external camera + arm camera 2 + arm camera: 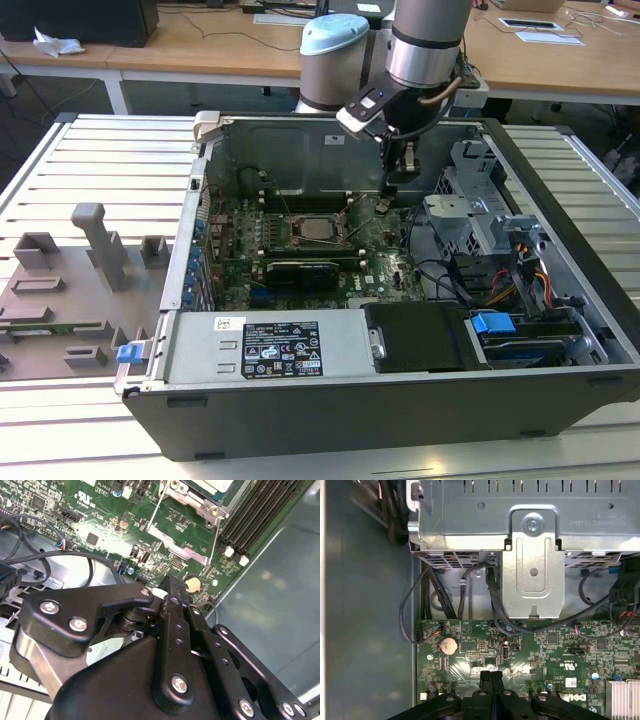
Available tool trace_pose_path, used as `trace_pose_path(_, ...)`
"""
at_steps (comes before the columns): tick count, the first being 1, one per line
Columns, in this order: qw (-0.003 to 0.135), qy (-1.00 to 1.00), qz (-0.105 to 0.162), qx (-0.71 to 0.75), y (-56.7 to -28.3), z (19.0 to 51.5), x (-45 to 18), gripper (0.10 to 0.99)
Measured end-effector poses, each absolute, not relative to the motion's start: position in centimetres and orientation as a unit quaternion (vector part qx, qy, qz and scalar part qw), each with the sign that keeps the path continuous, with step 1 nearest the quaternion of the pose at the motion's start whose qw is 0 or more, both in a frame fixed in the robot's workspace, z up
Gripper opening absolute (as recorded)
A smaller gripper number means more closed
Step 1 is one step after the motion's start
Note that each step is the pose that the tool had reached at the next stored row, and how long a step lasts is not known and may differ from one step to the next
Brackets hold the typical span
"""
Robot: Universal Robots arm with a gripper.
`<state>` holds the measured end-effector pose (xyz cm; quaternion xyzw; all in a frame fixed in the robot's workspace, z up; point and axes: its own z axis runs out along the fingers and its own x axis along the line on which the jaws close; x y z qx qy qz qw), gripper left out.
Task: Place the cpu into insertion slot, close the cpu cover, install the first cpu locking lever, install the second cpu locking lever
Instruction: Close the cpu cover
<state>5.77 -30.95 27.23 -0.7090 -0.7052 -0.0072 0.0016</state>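
The cpu [322,228] lies with its silver top up in the insertion slot [300,214] on the green board; its corner also shows in the second wrist view [212,484]. The cpu cover [192,497], a silver frame, appears to lie flat around it. Two thin wire levers [154,511] run beside the socket; I cannot tell whether they are latched. My gripper [390,180] hangs over the board to the exterior view's right of the socket, a short way above it. Its fingers [496,680] are shut together with nothing between them, and the gripper [172,582] is near a coin battery [192,584].
A metal drive cage [470,170] and loose black cables [430,265] stand to the exterior view's right of the gripper. The labelled power supply [280,345] fills the exterior view's left part of the case front. Memory slots [260,515] run beside the socket. Grey fixtures [100,240] sit on the table outside the case.
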Motion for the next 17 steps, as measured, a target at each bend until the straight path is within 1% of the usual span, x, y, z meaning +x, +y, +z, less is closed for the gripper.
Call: trace_pose_path(17, 0.002, -0.705, -0.007, -0.709, -30.9, 26.1, 5.8, 0.106)
